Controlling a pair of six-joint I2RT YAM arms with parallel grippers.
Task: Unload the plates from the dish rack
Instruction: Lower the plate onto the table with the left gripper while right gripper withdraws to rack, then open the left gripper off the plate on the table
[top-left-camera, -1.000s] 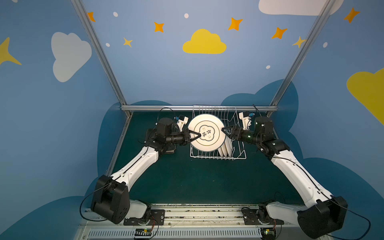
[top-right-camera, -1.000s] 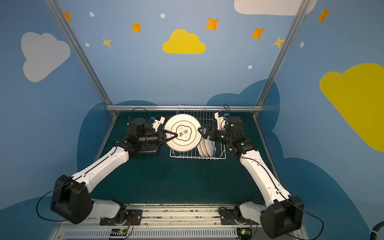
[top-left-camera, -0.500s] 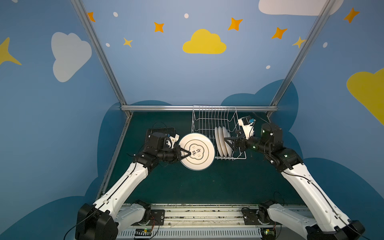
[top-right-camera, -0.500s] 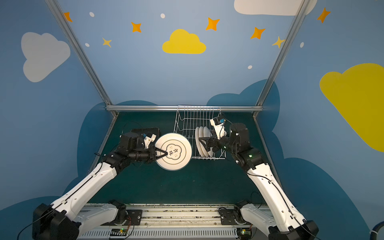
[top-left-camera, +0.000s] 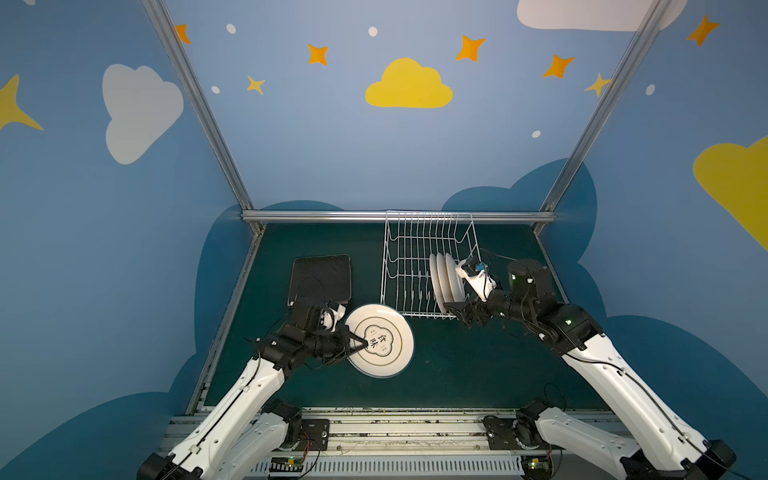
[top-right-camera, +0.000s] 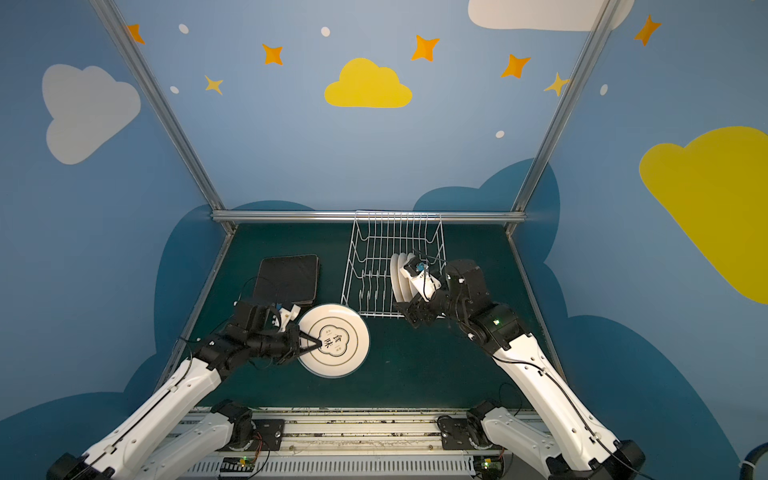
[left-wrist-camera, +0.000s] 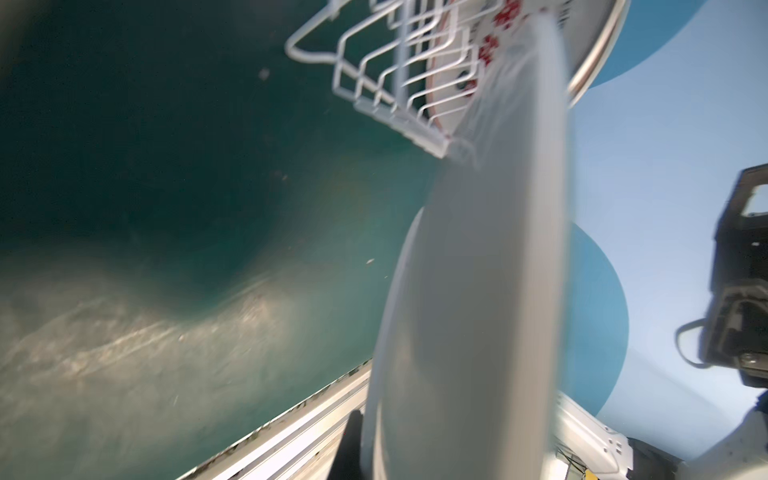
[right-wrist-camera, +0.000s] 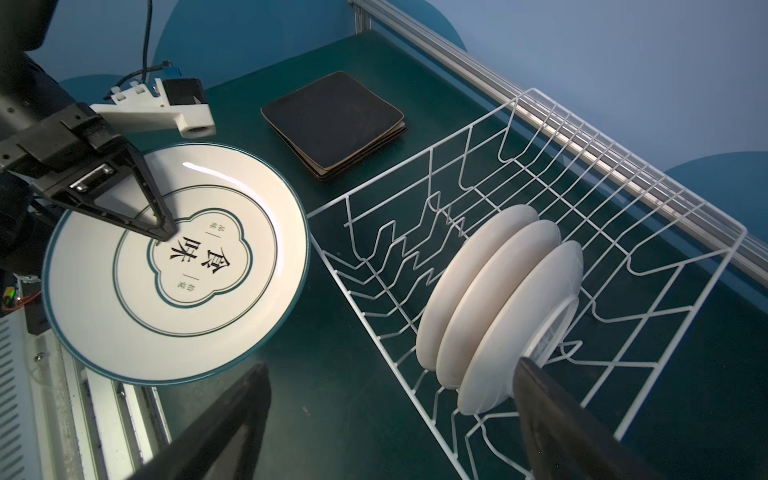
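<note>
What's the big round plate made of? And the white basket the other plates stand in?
The big round plate looks like glazed ceramic: smooth and glossy, with a bright light streak near its teal rim; hard plastic can't be ruled out. The dish rack looks like metal wire with a white coating: thin, stiff, bent rods.

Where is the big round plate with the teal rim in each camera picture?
Top view: big plate low, left of centre, before the rack's near-left corner.
Top view: same spot, shifted slightly left.
Left wrist: its blurred back looms close, edge-on, rack corner behind.
Right wrist: printed face showing, beside the rack.
Shared landmark: the white rack, in all four.
</note>
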